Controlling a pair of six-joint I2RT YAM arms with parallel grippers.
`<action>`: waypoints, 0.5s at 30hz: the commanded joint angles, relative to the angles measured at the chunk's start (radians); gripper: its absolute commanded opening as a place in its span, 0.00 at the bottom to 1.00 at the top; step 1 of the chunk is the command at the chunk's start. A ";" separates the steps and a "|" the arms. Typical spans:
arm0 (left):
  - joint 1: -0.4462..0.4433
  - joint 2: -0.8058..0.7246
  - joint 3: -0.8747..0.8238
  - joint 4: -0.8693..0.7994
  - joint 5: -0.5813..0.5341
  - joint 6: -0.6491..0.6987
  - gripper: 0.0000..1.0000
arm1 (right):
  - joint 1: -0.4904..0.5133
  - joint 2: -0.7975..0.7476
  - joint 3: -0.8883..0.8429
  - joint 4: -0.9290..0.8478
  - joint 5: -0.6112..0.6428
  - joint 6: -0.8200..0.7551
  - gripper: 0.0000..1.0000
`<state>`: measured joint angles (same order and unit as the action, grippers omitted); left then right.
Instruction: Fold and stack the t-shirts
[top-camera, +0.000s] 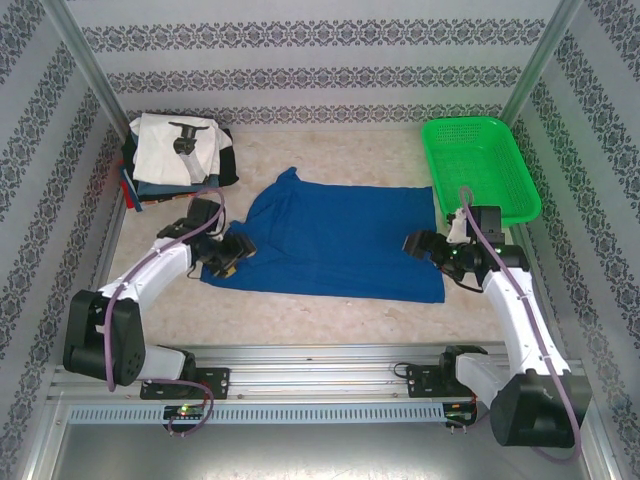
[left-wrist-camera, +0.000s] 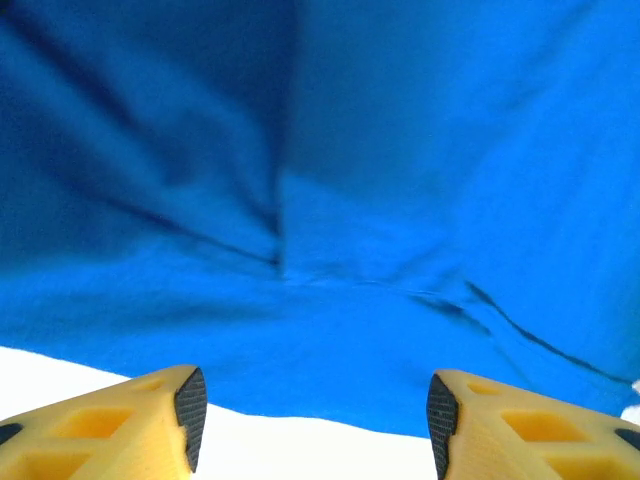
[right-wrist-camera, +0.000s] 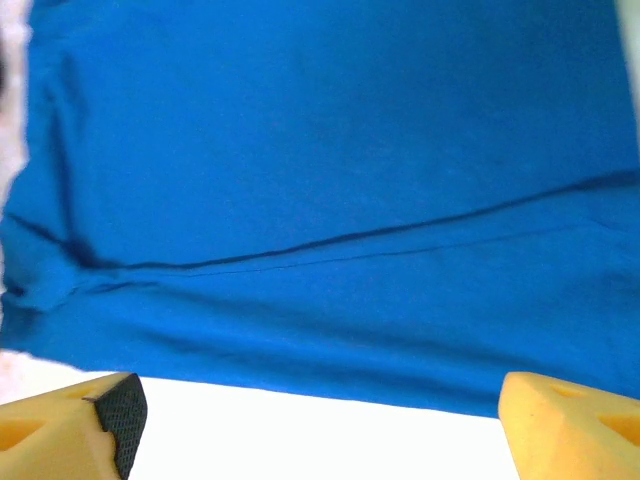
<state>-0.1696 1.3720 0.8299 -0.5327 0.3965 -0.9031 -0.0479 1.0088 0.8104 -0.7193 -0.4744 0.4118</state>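
Folded stack (top-camera: 180, 150): white shirt on top of darker ones, at 10 o'clock on the table (top-camera: 330, 320), well apart from both grippers.

Left gripper (top-camera: 232, 252): at the blue t-shirt's 9 o'clock edge. In the wrist view its jaws (left-wrist-camera: 310, 410) stand moderately apart with nothing between them, and the cloth hem runs across just ahead at 12 o'clock.

Blue t-shirt (top-camera: 330, 240): spread flat mid-table, plain side up, with its long axis running 9 to 3 o'clock. A crease runs along it in both wrist views (left-wrist-camera: 350, 200) (right-wrist-camera: 320, 150).

Right gripper (top-camera: 420, 245): at the shirt's 3 o'clock edge. Its jaws (right-wrist-camera: 320, 420) are wide and empty, with the hem straight ahead at 12 o'clock.

Green basket (top-camera: 475, 165): at 2 o'clock, just beyond the right arm, holding nothing visible.

Key relation: each arm faces its own short end of the shirt, and neither is clearly nearer. Judged from the left jaws, which are closing, the next fold needs that pair to take its edge.
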 joint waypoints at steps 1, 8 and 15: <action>-0.014 0.019 -0.052 0.216 0.021 -0.200 0.58 | 0.038 -0.029 -0.020 0.075 -0.111 -0.013 0.93; -0.031 0.075 -0.090 0.338 -0.025 -0.286 0.52 | 0.065 -0.040 -0.016 0.088 -0.115 -0.019 0.95; -0.042 0.145 -0.087 0.389 -0.019 -0.311 0.44 | 0.069 -0.036 -0.022 0.087 -0.110 -0.022 0.98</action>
<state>-0.1951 1.4921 0.7532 -0.2085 0.3840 -1.1725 0.0113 0.9821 0.7986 -0.6449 -0.5671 0.4110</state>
